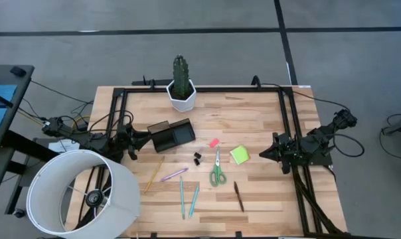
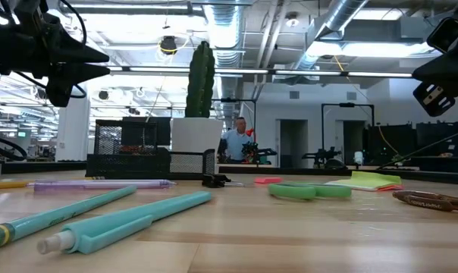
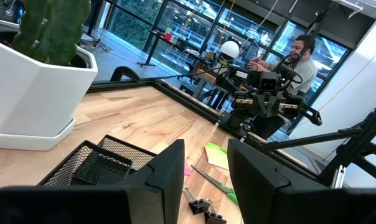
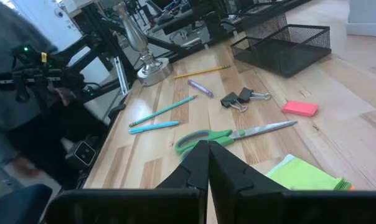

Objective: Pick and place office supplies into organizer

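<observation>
The black mesh organizer (image 1: 170, 135) stands left of the table's middle. In front of it, flat on the wood, lie a pink eraser (image 1: 214, 142), black binder clips (image 1: 198, 158), green-handled scissors (image 1: 217, 171), a lime sticky-note pad (image 1: 240, 155), a dark pen (image 1: 239, 196), a teal pen, a teal pencil, a purple pen (image 1: 174, 174) and a yellow pencil (image 1: 154, 174). My left gripper (image 1: 149, 137) hovers open just left of the organizer (image 3: 94, 168). My right gripper (image 1: 260, 155) hovers shut right of the pad (image 4: 306, 174), pointing at the scissors (image 4: 231, 135).
A cactus in a white hexagonal pot (image 1: 181, 93) stands at the far edge, behind the organizer. A large white lamp shade (image 1: 81, 192) covers the near left corner. A black frame (image 1: 290, 126) runs along the table's far and side edges. A person (image 2: 235, 140) sits in the room behind.
</observation>
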You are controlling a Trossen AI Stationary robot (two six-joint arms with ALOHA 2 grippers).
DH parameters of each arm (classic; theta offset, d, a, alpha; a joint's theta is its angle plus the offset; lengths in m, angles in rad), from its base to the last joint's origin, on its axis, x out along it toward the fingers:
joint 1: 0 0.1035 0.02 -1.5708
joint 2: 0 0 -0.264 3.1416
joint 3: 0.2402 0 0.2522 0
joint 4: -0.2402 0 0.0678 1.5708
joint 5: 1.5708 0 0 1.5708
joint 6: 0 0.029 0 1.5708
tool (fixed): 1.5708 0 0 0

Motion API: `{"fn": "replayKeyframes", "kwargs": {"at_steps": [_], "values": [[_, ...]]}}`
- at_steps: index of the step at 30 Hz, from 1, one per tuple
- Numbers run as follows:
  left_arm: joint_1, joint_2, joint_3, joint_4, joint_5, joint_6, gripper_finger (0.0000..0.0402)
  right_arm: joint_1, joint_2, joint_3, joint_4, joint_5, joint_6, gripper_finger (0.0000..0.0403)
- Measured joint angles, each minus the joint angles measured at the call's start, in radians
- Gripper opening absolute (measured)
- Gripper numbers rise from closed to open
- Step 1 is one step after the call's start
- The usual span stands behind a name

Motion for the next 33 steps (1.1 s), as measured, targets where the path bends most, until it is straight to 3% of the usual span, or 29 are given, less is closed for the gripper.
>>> {"fn": "replayKeyframes", "kwargs": {"at_steps": [16, 24, 27, 29, 33], "values": [[0.000, 0.000, 0.000, 0.000, -0.012, -0.004, 0.0114, 0.000, 0.000, 0.000, 0.000, 0.000, 0.000, 0.0001], [0.000, 0.000, -0.001, 0.024, -0.277, -0.024, 0.0114, 0.000, 0.000, 0.000, 0.000, 0.000, -0.004, 0.0001], [0.000, 0.000, -0.001, 0.085, -0.340, -0.025, 0.0114, 0.000, 0.000, 0.000, 0.000, 0.001, -0.212, 0.0001], [0.000, 0.000, -0.001, 0.160, -0.333, -0.002, 0.0114, 0.000, 0.000, 0.000, 0.000, 0.001, -0.327, 0.0001], [0.000, 0.000, 0.018, 0.307, -0.203, 0.081, 0.0114, 0.000, 0.000, 0.000, 0.000, 0.001, -0.364, 0.0001]]}}
